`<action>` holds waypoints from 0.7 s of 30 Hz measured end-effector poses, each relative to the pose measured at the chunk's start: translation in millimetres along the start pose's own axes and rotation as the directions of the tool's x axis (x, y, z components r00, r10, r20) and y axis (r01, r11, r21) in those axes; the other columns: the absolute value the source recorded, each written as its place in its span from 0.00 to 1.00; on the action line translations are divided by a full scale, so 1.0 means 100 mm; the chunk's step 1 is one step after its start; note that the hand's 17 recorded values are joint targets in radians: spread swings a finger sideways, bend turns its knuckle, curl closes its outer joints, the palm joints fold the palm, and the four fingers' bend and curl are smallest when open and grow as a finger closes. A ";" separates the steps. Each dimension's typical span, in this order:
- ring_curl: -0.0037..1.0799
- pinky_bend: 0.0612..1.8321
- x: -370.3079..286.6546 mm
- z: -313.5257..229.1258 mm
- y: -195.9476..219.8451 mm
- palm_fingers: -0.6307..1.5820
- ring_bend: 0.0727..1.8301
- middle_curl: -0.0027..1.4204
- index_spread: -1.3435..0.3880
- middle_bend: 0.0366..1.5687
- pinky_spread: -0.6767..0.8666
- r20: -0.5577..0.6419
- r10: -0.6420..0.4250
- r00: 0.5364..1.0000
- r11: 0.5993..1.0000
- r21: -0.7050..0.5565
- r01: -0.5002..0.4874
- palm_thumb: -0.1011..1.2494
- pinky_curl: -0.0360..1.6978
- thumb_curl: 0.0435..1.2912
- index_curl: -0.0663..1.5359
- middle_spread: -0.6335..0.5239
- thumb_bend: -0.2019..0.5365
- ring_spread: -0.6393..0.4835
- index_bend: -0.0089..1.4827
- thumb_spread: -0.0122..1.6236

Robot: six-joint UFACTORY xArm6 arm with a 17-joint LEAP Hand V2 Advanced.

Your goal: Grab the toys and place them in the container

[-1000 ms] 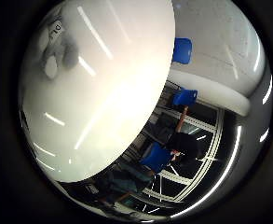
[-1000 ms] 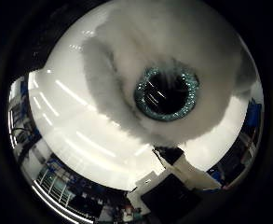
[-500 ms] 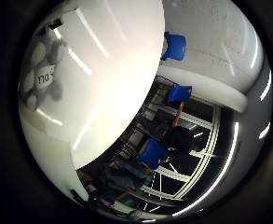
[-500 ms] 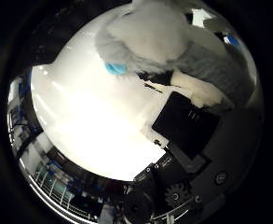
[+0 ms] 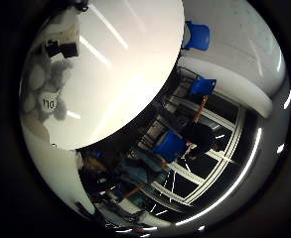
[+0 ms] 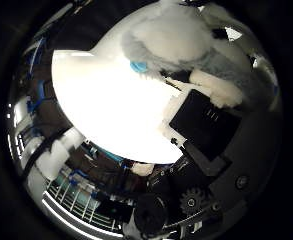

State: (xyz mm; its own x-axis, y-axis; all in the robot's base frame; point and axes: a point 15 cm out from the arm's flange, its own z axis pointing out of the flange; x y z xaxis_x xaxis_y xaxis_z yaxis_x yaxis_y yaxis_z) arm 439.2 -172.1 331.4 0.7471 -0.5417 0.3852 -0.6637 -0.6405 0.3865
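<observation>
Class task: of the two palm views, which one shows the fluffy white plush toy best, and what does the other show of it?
The thumb side view: the plush toy fills much of it, close to the hand. The little finger side view shows a grey and white plush with a lettered tag at the table edge.

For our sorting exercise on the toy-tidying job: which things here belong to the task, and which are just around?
Task things:
- white and grey plush toy
- right hand, fingers against the toy
- white round table

Just around:
- blue chairs
- white railing

Lab/office rm; blue chairs [image 5: 171,145]; white round table [image 5: 130,64]; glass partitions.
</observation>
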 end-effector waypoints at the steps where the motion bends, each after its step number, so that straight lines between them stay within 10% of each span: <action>1: 0.63 0.69 0.05 -0.14 0.04 0.79 0.75 0.52 0.64 0.88 0.29 -0.015 0.007 1.000 1.000 0.010 -0.007 0.89 0.45 0.48 0.59 0.44 0.25 0.39 0.68 0.51; 21: 0.67 0.61 -0.03 -1.88 -0.80 0.78 0.73 0.51 0.64 0.90 0.28 0.045 0.145 0.988 0.931 0.332 -0.152 0.89 0.56 0.63 0.63 0.46 0.25 0.38 0.66 0.39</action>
State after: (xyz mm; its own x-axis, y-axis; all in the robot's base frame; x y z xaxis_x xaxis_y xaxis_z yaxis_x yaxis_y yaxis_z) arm 482.9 -16.8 456.9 0.6438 -0.6530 0.3990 -0.7189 -0.6947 0.0231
